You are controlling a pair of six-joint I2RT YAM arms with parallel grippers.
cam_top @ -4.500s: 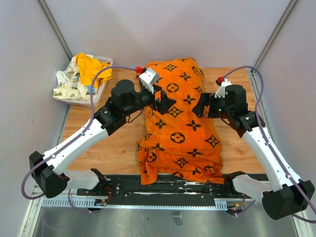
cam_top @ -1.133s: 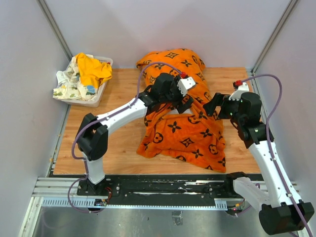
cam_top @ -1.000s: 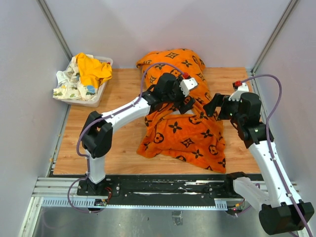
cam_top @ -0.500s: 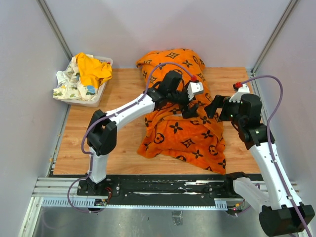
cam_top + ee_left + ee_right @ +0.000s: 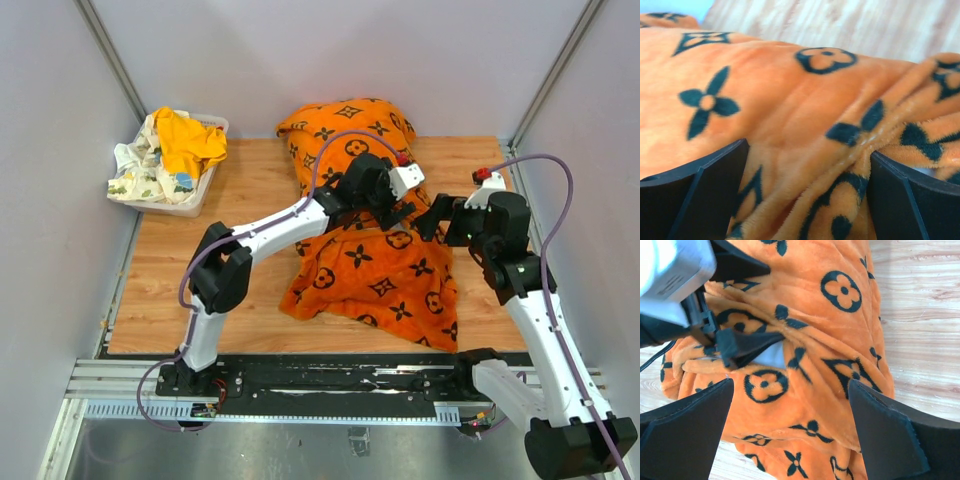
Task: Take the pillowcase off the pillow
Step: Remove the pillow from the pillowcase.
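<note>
At the far left, a shallow plastic basket sits by the far-left corner of the wooden table. It is heaped with a crumpled yellow-orange cloth and a white printed cloth.

The left arm rises from its base and folds at a high elbow. From there we see its long white forearm stretch diagonally away and to the right, across the middle of the pillowcase. The left gripper tips down onto the right half of the fabric. Its black fingers stand wide apart and straddle a raised ridge of plush without pinching it.

The pillowcase lies down the centre of the table. Its far end is plump and rounded, while its near end is flatter and rumpled into soft folds. The cloth is a velvety short-pile plush, bright orange, printed with black four-petal flowers, stars and ringed motifs. The pillow is wrapped inside it and we see it mostly as that puffy bulk. In the right wrist view a small pale patch of the pillow shows beside one left finger.

On the right, the right arm climbs along the table's right edge and bends inward at the wrist. The right gripper faces the pillowcase's right flank, close to the left gripper. Its jaws are spread wide and hold nothing.
</note>
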